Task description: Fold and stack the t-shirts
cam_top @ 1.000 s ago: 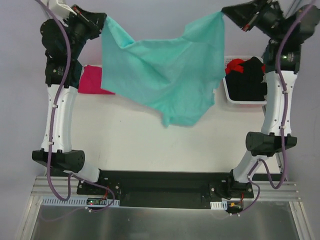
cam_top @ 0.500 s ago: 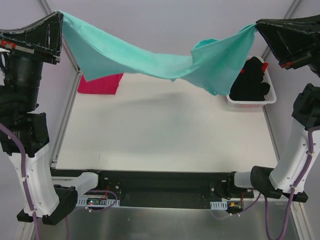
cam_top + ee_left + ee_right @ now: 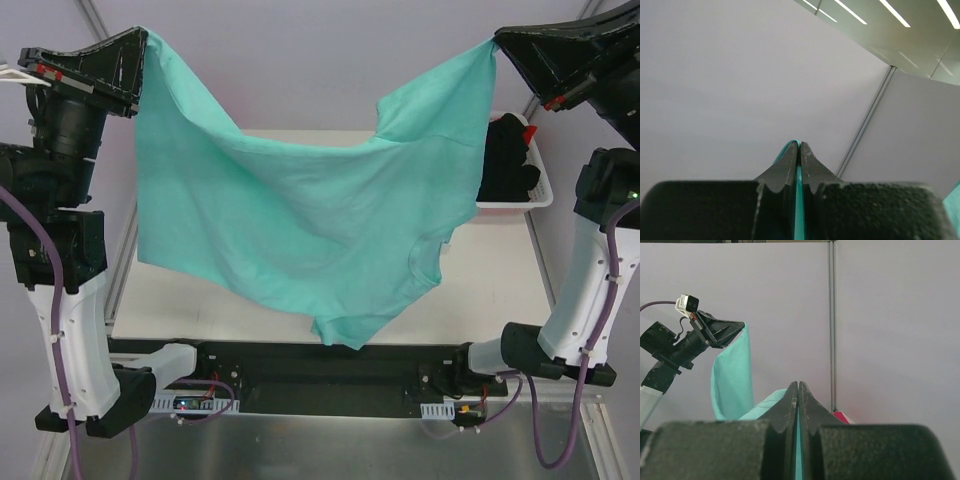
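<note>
- Now the left gripper point(image 3: 143, 42) and right gripper point(image 3: 497, 44) are pinching corners of the teal t-shirt point(image 3: 300, 230), jaws tight.
- It is hanging spread above the table point(image 3: 500, 290), likely for laying flat.

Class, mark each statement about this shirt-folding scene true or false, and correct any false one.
1. The teal t-shirt hangs in the air between the two arms. True.
2. Both arms' jaws stand open. False: both are shut on the shirt's upper edge.
3. The white basket holds black garments. True.
4. The basket stands on the robot's left. False: it stands on the right.
</note>
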Robot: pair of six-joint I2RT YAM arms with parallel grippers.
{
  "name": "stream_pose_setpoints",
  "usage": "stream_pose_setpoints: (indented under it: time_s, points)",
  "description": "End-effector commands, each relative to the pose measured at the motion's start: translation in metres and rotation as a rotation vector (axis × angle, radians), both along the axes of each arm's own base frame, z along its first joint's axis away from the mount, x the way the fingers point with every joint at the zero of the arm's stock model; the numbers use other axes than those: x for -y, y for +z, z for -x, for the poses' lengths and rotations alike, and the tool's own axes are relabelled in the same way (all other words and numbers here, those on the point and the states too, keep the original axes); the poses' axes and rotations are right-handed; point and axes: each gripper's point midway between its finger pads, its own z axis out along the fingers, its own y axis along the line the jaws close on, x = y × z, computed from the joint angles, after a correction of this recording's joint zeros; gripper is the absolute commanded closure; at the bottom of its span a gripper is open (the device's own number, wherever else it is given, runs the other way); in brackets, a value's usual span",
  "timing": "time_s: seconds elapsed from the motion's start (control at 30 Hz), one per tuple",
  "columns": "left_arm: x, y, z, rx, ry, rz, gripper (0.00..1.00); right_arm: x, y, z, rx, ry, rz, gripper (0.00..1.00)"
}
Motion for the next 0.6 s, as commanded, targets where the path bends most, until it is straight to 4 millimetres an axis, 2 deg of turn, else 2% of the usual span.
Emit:
stream_pose_setpoints:
  time_s: [0.0, 0.17, 0.23, 0.27, 0.33, 0.37, 0.4, 0.43, 0.47, 0.5, 0.53, 0.57]
  points:
    - [-0.006, -0.005, -0.027, -0.017, 0.047, 0.007, 1.0, 0.004, -0.015, -0.03, -0.042, -0.015, 0.005, 0.99]
    - [-0.001, -0.074, -0.107, -0.204, 0.056, -0.008, 1.0, 0.009, -0.051, -0.085, -0.141, -0.018, 0.027, 0.99]
    - [0.005, -0.081, -0.127, -0.205, 0.033, -0.018, 1.0, 0.009, -0.052, -0.096, -0.137, -0.016, 0.036, 0.99]
    - [0.008, -0.094, -0.151, -0.241, 0.023, -0.021, 1.0, 0.011, -0.06, -0.117, -0.169, -0.014, 0.031, 0.99]
    - [0.016, -0.089, -0.168, -0.231, -0.026, -0.015, 1.0, 0.013, -0.061, -0.134, -0.19, 0.008, 0.008, 0.99]
    - [0.02, -0.105, -0.195, -0.276, -0.039, -0.007, 1.0, 0.013, -0.055, -0.136, -0.173, 0.014, -0.003, 0.99]
    - [0.021, -0.107, -0.204, -0.291, -0.057, 0.024, 1.0, 0.016, -0.063, -0.161, -0.192, 0.021, -0.012, 0.99]
    - [0.024, -0.093, -0.207, -0.251, -0.077, 0.03, 1.0, 0.017, -0.063, -0.169, -0.21, 0.033, -0.031, 0.99]
    - [0.026, -0.107, -0.231, -0.284, -0.086, 0.038, 1.0, 0.017, -0.05, -0.165, -0.166, 0.031, -0.04, 0.99]
    - [0.027, -0.107, -0.239, -0.287, -0.095, 0.05, 1.0, 0.021, -0.064, -0.194, -0.202, 0.028, -0.055, 0.99]
    - [0.026, -0.09, -0.239, -0.248, -0.101, 0.056, 1.0, 0.025, -0.063, -0.202, -0.202, 0.017, -0.069, 0.99]
    - [0.025, -0.102, -0.26, -0.272, -0.102, 0.064, 1.0, 0.031, -0.063, -0.212, -0.216, 0.007, -0.104, 0.99]
